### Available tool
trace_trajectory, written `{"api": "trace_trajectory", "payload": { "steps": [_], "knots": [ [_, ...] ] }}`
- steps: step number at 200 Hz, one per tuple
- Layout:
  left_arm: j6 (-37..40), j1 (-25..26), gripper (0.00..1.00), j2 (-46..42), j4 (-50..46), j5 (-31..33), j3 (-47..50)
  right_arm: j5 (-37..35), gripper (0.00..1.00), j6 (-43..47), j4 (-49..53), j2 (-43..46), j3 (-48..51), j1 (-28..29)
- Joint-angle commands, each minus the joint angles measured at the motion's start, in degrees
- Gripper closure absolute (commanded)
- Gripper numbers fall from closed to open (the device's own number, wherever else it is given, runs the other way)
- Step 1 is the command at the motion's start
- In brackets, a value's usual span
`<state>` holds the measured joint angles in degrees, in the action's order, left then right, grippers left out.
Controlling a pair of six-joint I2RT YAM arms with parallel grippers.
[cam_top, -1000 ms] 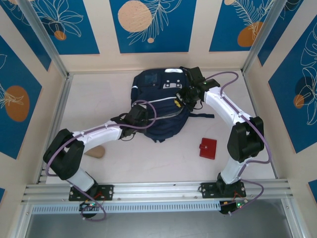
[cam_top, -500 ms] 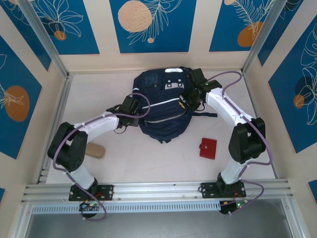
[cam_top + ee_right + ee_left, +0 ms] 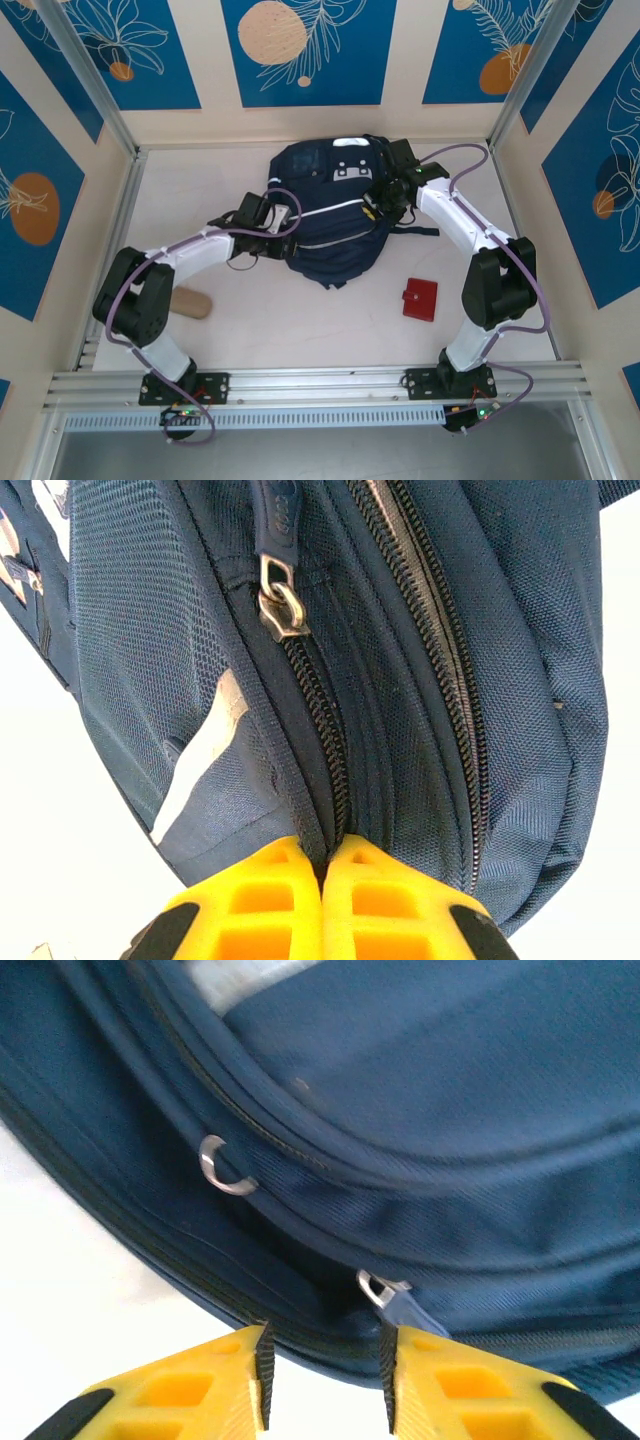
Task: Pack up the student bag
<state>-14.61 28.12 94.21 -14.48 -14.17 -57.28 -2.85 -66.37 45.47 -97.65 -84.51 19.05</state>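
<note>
While my left claw sits spread, a grey zipper pull lies just beyond one fingertip, and a metal ring shows farther ahead on the student bag. My right claw is pressed together, pinching the bag's zipper seam, with a slider farther up. The bag lies between both claws. A red wallet sits much nearer me than my right claw.

Cream walls with blue, seemingly leaf-patterned panels enclose a white tabletop edged by aluminium rails
</note>
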Motion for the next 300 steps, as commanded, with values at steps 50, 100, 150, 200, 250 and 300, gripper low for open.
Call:
{"api": "trace_trajectory", "payload": {
  "steps": [50, 100, 150, 200, 250, 300],
  "knots": [
    [-2.4, 1.4, 0.6, 0.4, 3.6, -4.8, -0.4, 0.5, 1.0, 0.5, -0.2, 2.2, -1.0, -0.4],
    [-2.4, 1.6, 0.61, 0.9, 4.3, -4.4, -1.5, 0.6, 1.0, 0.4, -0.1, 2.2, -1.2, -0.4],
    [-3.4, 1.8, 0.59, 2.1, 3.3, -3.5, -2.1, 0.8, 1.0, 0.2, -0.4, 2.4, -0.9, -0.5],
    [-4.8, 3.4, 0.57, 7.7, -0.1, -3.4, -4.2, 1.5, 1.0, -0.2, -0.7, 2.4, -0.8, -0.5],
    [-4.8, 3.8, 0.81, 8.0, -1.2, -1.7, -4.6, 1.6, 1.0, -0.6, -0.9, 2.4, -0.9, -0.5],
    [-2.0, 3.7, 1.0, 4.5, -3.8, 6.4, -3.8, -0.3, 1.0, 0.1, 0.1, 2.9, -0.7, -1.1]
  ]
}}
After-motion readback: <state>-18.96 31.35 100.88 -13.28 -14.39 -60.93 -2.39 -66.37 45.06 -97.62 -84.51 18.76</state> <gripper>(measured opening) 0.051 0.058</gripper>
